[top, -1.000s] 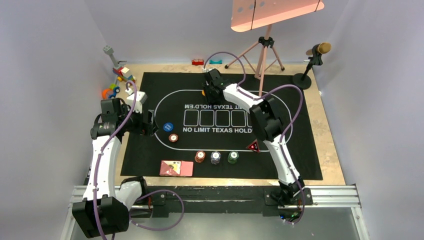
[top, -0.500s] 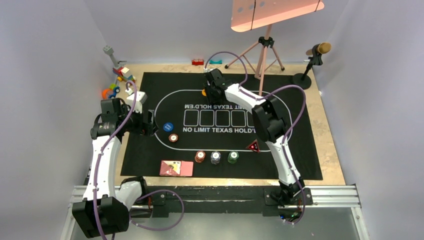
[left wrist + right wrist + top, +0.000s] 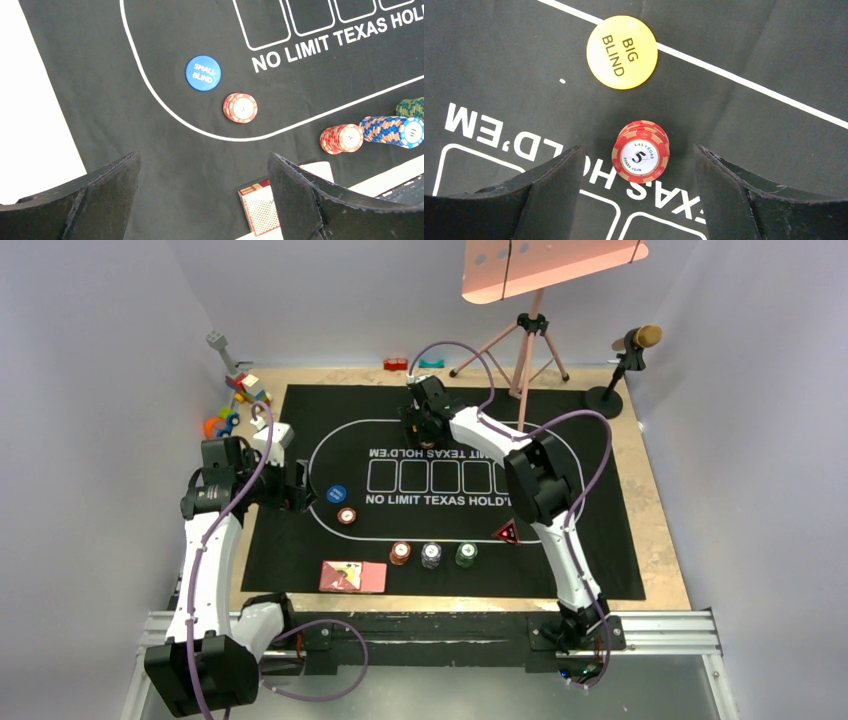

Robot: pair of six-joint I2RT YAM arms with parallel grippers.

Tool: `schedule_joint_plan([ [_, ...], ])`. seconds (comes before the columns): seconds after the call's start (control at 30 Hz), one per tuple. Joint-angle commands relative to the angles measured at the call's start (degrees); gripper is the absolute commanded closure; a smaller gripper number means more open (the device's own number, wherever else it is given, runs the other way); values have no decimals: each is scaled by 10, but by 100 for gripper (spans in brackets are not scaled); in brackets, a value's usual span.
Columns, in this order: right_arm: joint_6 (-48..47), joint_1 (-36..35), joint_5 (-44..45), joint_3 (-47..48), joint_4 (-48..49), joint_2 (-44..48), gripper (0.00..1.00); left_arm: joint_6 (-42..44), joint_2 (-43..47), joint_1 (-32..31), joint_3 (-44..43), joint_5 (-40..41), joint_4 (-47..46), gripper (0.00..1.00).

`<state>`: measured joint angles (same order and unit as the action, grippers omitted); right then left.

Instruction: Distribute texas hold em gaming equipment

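Pink-backed playing cards (image 3: 352,577): small pile at the near edge of the black Texas Hold'em mat (image 3: 600,540), left of centre. Just beyond them, a row of three chip stacks: red stack (image 3: 400,553), blue-and-white stack (image 3: 431,556), green stack (image 3: 466,554), each close to the next. Red triangular marker (image 3: 506,533) is to their right, next to the right arm's link.

Further in, on the left: a second red chip stack (image 3: 240,107) just inside the white oval line, with the blue SMALL BLIND button (image 3: 203,73) near it, not touching.

Left gripper (image 3: 202,160): at the mat's left side, fingers spread wide, nothing between them; the left wrist view looks down on the button and that stack.

Right gripper (image 3: 639,150): reaches to the far side of the oval, fingers wide. A red "5" chip stack (image 3: 640,157) stands on the HOLD'EM lettering between them, with clear gaps on both sides, so there is no grip. The yellow BIG BLIND button (image 3: 622,52) lies just beyond it, on the white line, apart from the stack.

Far edge of the table (image 3: 660,540): toy blocks (image 3: 245,390) in the left corner, pink tripod (image 3: 525,350), microphone stand (image 3: 630,355) on the right.
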<state>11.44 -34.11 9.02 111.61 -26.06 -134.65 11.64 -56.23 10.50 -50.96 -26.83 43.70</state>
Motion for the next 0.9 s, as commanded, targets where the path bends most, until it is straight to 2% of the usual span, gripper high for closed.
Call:
schedule_joint_plan([
  [0.0,-5,-1,8,7,14,48,18,11,12,5,2,-11,-22,0],
  [0.13,-1,-7,15,-30,28,112,13,11,14,4,3,-12,-22,0],
  [0.23,0,-28,14,-92,37,186,12,12,18,5,4,-12,-22,0],
  [0.53,26,-177,-10,-332,46,360,6,15,27,5,10,-20,-25,0],
  [0.67,43,-233,-29,-396,63,399,6,15,23,5,8,-21,-24,0],
  [0.87,54,-276,-44,-424,67,384,6,15,26,5,9,-18,-24,0],
])
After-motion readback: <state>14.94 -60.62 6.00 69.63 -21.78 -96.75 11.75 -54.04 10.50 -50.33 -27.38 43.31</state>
